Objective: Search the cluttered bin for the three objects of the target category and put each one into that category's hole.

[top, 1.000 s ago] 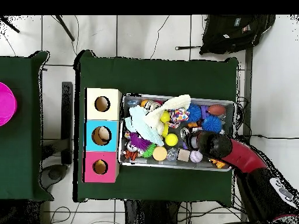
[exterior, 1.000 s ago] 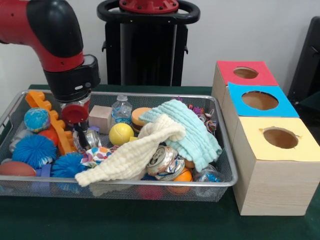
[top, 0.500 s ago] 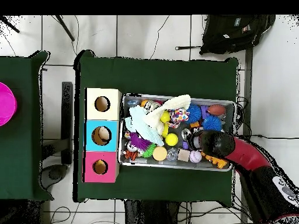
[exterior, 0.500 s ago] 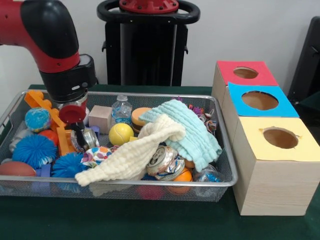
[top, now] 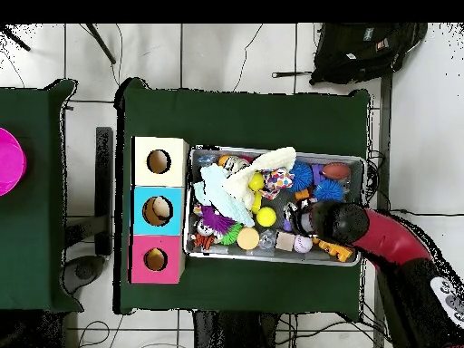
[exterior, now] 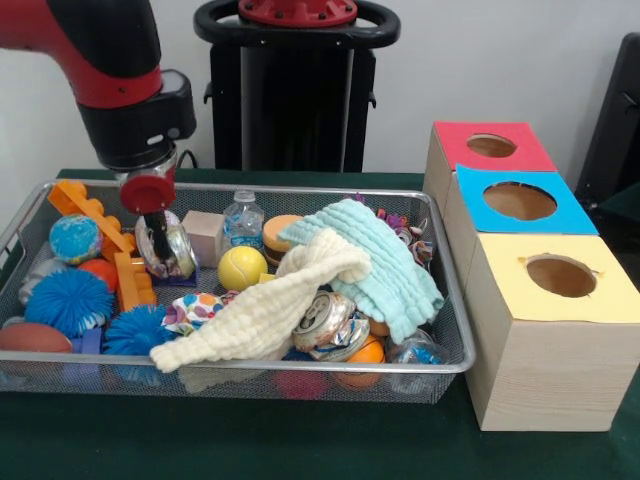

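Observation:
My gripper [exterior: 160, 243] hangs over the left part of the wire bin [exterior: 445, 300], shut on a crumpled silver can [exterior: 177, 256] that it holds just above the clutter. A second crushed can [exterior: 325, 322] lies near the bin's front rim, beside the cream cloth [exterior: 270, 300]. To the right stand three boxes with round holes: red [exterior: 490, 146], blue [exterior: 520, 201] and yellow [exterior: 560, 276]. From overhead, the arm's black head [top: 337, 221] hides the gripper but not all of the held can.
The bin holds a yellow ball [exterior: 242, 267], a water bottle [exterior: 243, 220], a wooden block [exterior: 203, 236], spiky blue balls [exterior: 68, 300], an orange toy [exterior: 95, 225] and a light-blue cloth [exterior: 385, 255]. A pink disc [top: 7, 161] sits on the side table.
The gripper has risen from among the bin's objects, lifting the silver can off the clutter; the arm has drawn up and slightly back.

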